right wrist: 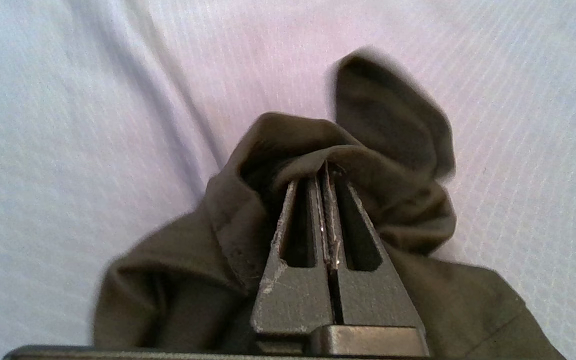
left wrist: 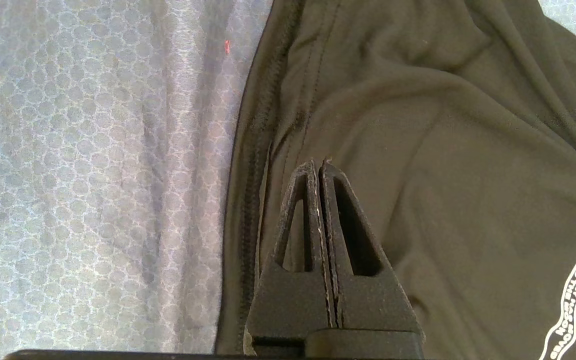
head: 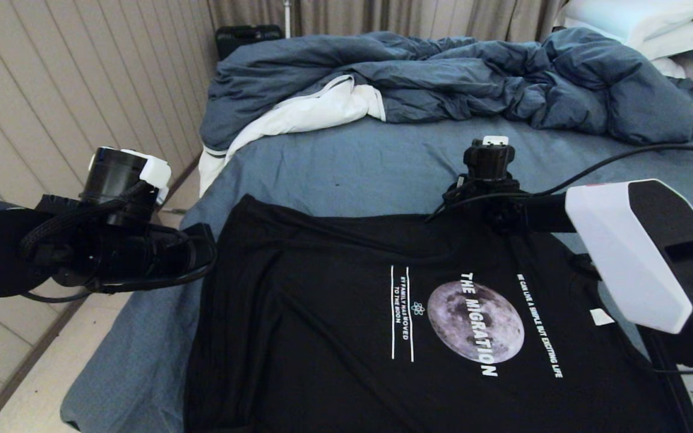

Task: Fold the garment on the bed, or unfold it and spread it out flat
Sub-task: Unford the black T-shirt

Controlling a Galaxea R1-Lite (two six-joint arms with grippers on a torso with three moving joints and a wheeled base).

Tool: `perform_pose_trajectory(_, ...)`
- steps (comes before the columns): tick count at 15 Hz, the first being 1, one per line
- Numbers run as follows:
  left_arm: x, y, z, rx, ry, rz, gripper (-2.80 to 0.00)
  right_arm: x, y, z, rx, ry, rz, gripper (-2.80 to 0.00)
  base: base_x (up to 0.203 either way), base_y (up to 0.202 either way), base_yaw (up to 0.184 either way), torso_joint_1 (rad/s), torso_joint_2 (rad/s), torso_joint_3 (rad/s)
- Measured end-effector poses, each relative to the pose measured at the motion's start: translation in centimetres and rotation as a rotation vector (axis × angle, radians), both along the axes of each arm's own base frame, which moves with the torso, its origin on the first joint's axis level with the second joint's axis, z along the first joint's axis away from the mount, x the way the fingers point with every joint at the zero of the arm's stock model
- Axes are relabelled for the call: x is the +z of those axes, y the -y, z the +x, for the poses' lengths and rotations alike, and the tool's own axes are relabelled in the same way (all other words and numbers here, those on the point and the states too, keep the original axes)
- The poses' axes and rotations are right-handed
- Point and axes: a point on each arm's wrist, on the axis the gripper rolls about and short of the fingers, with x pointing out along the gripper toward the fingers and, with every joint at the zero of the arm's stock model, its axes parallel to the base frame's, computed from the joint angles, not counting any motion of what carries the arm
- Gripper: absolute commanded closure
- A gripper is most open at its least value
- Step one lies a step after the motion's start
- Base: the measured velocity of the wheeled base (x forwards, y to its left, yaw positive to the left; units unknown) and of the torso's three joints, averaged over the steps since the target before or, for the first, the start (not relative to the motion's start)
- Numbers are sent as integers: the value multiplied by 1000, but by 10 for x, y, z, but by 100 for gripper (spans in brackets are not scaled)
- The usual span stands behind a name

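A large black short-sleeved T-shirt of thin jersey cloth (head: pixel 346 313) lies print-up on the blue-grey sheet of the wide bed (head: pixel 358 162), covering the near part of the mattress. Its chest shows a round grey moon print (head: pixel 476 322) crossed by white "THE MIGRATION" lettering, with small lines of white text on either side of the moon and a small white neck label (head: pixel 601 317) beyond them. The cloth is mostly smooth, with soft wrinkles running along the hemmed edge away from the moon.

The left gripper (left wrist: pixel 319 167) is clenched, its black fingers pressed together just above that hemmed edge, with nothing visible between them. The right gripper (right wrist: pixel 325 172) is at the shirt's far edge, beyond the moon, its fingers pinched on a bunched fold of the shirt that rises off the sheet.

Beyond the shirt, a rumpled dark blue duvet with white lining (head: pixel 443 78) lies across the bed.
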Motion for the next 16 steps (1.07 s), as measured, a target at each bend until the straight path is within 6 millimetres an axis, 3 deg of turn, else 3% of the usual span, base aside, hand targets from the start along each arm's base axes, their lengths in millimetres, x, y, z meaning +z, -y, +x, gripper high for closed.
perform_pose_trajectory(5,1,0,0,6,0,-9,0,20,2,-4,-51,84,-31,0,0,0,0,0,0,0)
perform_pose_trajectory(9,2,0,-1,9,4,-12,0,56,15,-16,-111,183,-14,0,0,0,0,0,0,0)
perform_pose_trajectory(13,6,-1,-3,7,15,-17,0,87,48,-40,-178,151,-29,0,0,0,0,0,0,0)
perform_pose_trajectory(16,6,-2,-6,3,15,-19,0,86,92,-62,-170,-36,-22,0,0,0,0,0,0,0)
